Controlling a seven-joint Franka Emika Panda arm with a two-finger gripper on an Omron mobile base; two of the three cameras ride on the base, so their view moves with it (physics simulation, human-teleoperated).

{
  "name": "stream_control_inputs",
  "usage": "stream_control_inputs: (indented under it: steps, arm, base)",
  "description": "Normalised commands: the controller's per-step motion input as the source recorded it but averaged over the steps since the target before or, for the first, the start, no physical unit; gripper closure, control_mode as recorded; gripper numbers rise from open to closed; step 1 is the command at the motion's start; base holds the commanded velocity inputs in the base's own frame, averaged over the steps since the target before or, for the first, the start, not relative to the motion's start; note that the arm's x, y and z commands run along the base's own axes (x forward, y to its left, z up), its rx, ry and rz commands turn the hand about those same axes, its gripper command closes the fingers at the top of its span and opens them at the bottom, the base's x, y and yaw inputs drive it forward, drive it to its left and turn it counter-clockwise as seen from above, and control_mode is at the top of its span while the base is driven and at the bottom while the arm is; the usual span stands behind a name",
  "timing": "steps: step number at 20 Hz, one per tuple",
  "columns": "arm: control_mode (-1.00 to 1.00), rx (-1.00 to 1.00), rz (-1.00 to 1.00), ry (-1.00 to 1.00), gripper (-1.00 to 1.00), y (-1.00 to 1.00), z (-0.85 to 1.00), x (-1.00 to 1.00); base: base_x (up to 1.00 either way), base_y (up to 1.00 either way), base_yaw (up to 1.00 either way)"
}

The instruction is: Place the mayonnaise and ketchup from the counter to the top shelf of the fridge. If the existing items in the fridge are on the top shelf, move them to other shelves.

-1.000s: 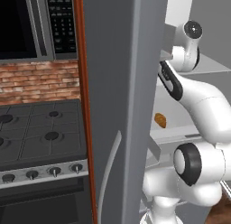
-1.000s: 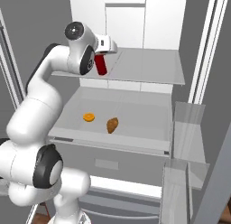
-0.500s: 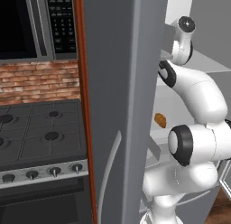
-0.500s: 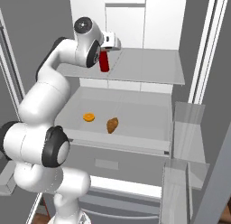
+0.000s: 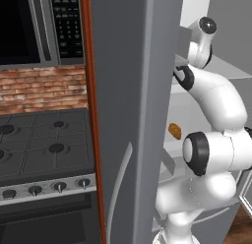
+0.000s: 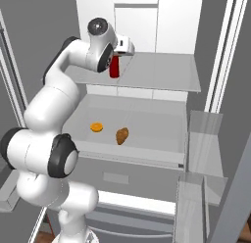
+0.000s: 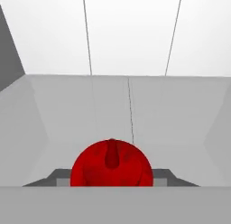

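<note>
My gripper [image 6: 116, 60] is shut on the ketchup [image 6: 114, 69], a slim red bottle held upright from above at the left part of the top shelf [image 6: 162, 73] inside the open fridge [image 6: 215, 65]. I cannot tell whether its base touches the panel. In the hand view the ketchup [image 7: 111, 164] shows from above as a red round shape between the dark fingers [image 7: 50, 178]. One shelf lower [image 6: 152, 134] lie a brown oval lump [image 6: 122, 135] and a small orange piece [image 6: 96, 127]. The lump [image 5: 174, 131] also shows past the door. The mayonnaise and the counter are out of view.
The grey fridge door [image 5: 133, 115] with its curved handle [image 5: 118, 189] stands open on the left, beside a black stove [image 5: 44, 144] and a microwave [image 5: 29, 26]. Door bins [image 6: 203, 154] jut out on the right. A drawer front [image 6: 127, 176] sits below the shelves.
The arm has stretched deeper into the fridge, carrying the ketchup a little right and further back over the top shelf. The items on the lower shelf have not moved.
</note>
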Motion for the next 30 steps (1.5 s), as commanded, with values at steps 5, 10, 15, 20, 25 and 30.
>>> stream_control_inputs:
  steps: [5,10,15,20,25,30]
  arm:
    - [-1.00,0.03,0.00,-0.07,-1.00,-0.02,-0.14,0.18]
    - [-1.00,0.00,0.00,-0.06,-1.00,-0.01,0.00,0.00]
    - [-1.00,0.00,0.00,-0.11,-1.00,0.00,0.00,-0.33]
    - [-1.00,0.00,0.00,-0.21,-1.00,-0.04,0.02,-0.96]
    - [-1.00,0.10,-0.03,-0.09,-1.00,-0.07,0.00,-1.00]
    - [-1.00,0.05,-0.03,-0.01,-1.00,-0.03,0.00,-1.00]
  base:
    - [0.00,0.00,0.00]
    - [0.00,0.00,0.00]
    - [0.00,0.00,0.00]
    - [0.00,0.00,0.00]
    - [0.00,0.00,0.00]
    - [0.00,0.00,0.00]
